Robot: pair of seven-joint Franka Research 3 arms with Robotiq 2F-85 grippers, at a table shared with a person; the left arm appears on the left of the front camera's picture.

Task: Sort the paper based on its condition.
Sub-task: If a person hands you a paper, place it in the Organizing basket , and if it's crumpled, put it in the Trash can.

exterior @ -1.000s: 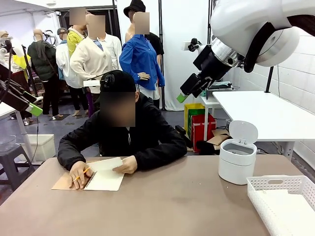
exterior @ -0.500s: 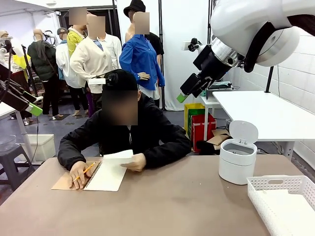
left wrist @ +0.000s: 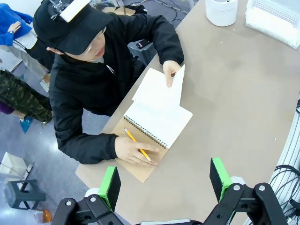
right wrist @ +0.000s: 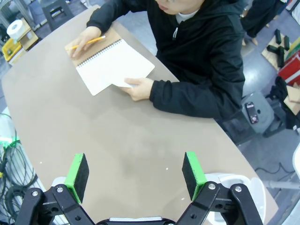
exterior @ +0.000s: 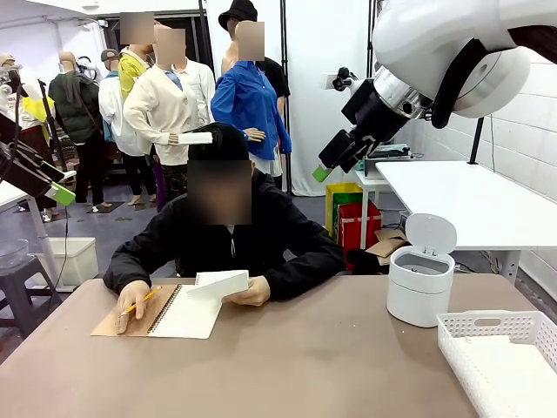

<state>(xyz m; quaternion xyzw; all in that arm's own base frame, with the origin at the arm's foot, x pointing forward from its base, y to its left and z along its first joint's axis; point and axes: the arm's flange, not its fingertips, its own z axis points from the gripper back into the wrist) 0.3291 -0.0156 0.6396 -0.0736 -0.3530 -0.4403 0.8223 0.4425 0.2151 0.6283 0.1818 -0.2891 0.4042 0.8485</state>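
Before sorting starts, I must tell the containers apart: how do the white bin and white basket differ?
The bin is round with solid walls; the basket is rectangular with latticed walls. The bin has a lid standing open; the basket has none. The bin is taller, the basket lower. Both are white, on the robot's right.

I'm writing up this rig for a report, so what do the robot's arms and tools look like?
The right arm is glossy white with rounded joints and a silver ring before a black wrist. The left tool and right tool are black, each with two bright green pads and round bolts at the linkage.
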